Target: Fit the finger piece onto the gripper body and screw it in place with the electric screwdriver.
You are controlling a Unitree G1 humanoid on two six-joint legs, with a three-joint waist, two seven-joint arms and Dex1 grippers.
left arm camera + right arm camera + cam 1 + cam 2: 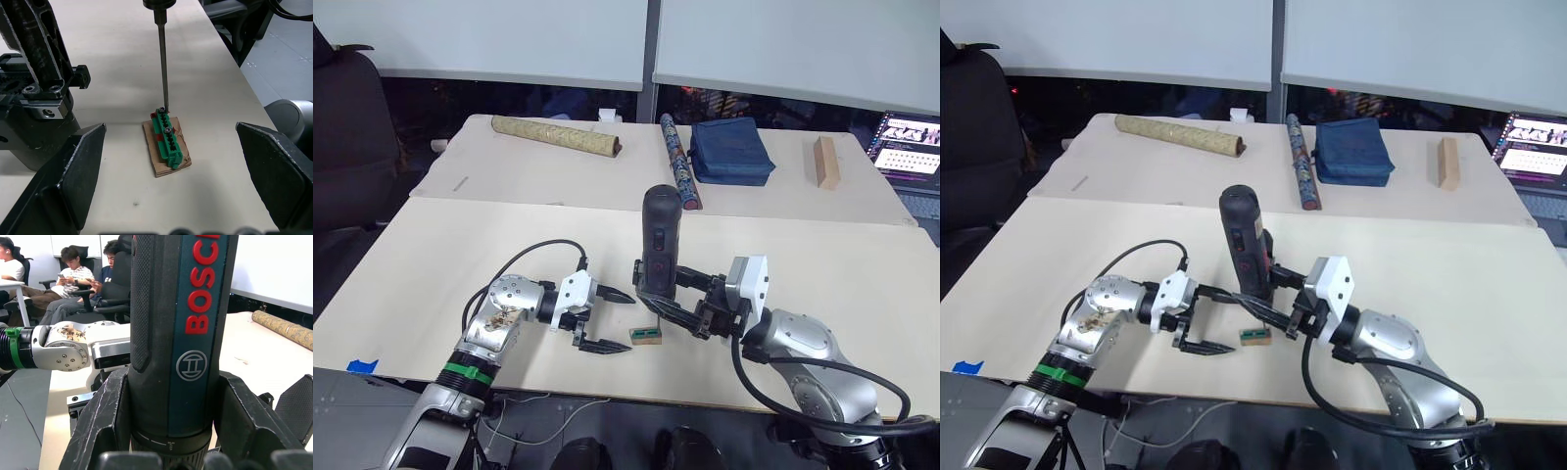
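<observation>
Left wrist view: electric screwdriver [658, 245] bit on green terminal block [169, 139] (right gripper [677, 305] clamps it); left gripper [605, 319] spread, empty.

We see the electric screwdriver [181, 333] cut off at top and bottom in the right wrist view; in the left wrist view its body runs off above the bit [162, 58].
</observation>
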